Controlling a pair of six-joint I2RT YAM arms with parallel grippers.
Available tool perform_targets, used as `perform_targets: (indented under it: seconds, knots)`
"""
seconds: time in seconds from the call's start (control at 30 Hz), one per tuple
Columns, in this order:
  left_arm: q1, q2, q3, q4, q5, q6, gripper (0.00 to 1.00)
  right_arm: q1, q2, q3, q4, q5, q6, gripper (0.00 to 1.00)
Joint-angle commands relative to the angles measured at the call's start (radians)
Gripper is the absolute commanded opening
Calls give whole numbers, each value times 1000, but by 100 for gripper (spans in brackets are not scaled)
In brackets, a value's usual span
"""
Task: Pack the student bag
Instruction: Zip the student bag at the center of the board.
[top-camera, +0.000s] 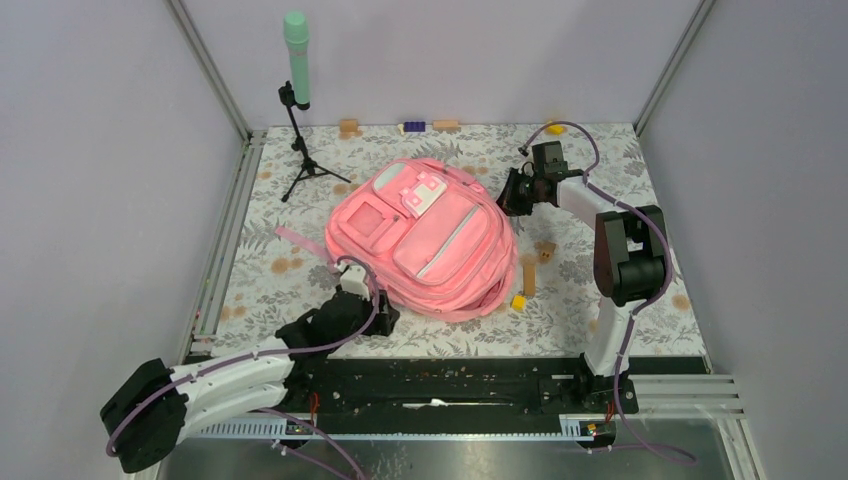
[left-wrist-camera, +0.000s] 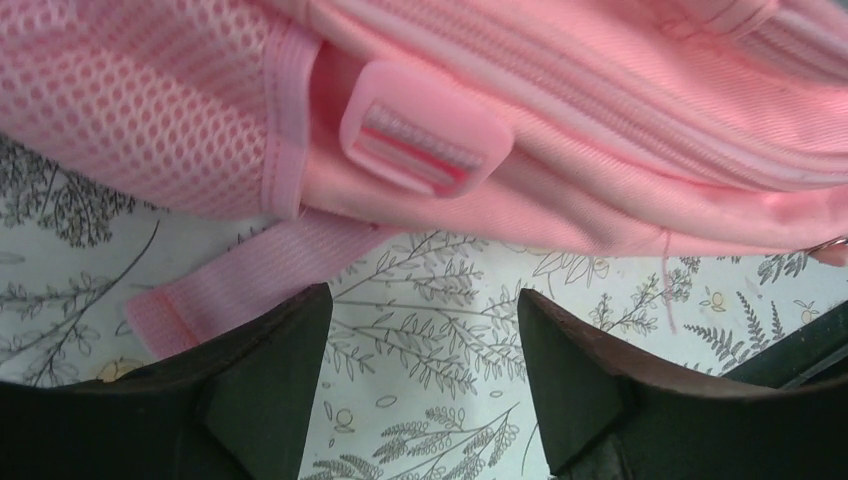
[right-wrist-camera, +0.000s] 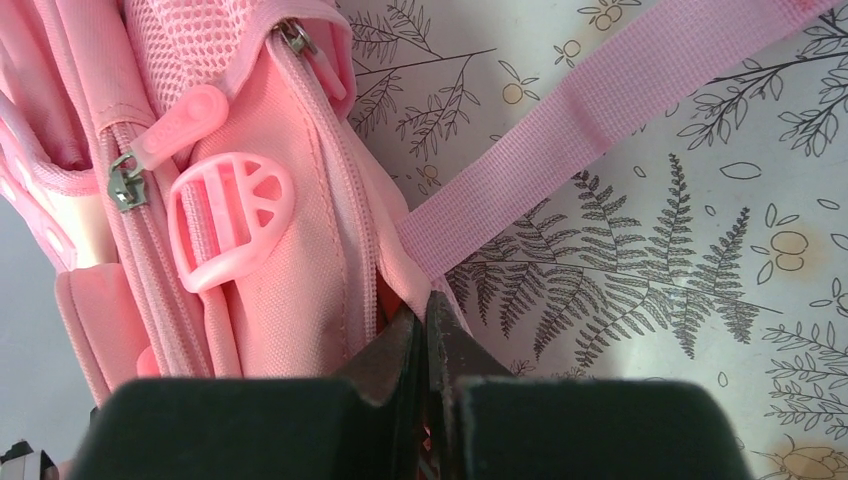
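Left pincer (left-wrist-camera: 422, 305) spread, student bag (left-wrist-camera: 600, 120) just beyond its tips; right pincer (right-wrist-camera: 427, 312) pressed together at its edge.

The left arm (top-camera: 230, 375) and right arm (top-camera: 620, 260) show white links, bulky black joints and what look like lilac cables (top-camera: 572, 125).

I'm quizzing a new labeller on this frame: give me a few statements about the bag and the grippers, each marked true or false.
1. The left gripper grips the student bag. False: its jaws stand apart over the floral cloth, with nothing between them.
2. The right gripper is shut at the bag's edge. True; it seems to pinch the fabric there.
3. The bag lies with its front pockets facing up. True.
4. The yellow block lies on top of the bag. False: it lies on the cloth beside the bag.
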Motion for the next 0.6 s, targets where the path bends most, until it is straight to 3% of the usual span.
perform_targets:
  seconds: [0.0, 0.1, 0.43, 0.57]
  knots:
    - [-26, 33, 25, 203, -62, 56, 69, -18, -25, 85, 113, -46, 49, 0]
    - [-30, 59, 13, 250, -66, 64, 64, -18, -24, 87, 114, -49, 55, 0]
    - [-43, 170, 10, 350, -116, 91, 63, -17, -27, 69, 148, -76, 84, 0]
    - [-44, 224, 13, 396, -125, 92, 55, -18, -27, 70, 151, -82, 96, 0]
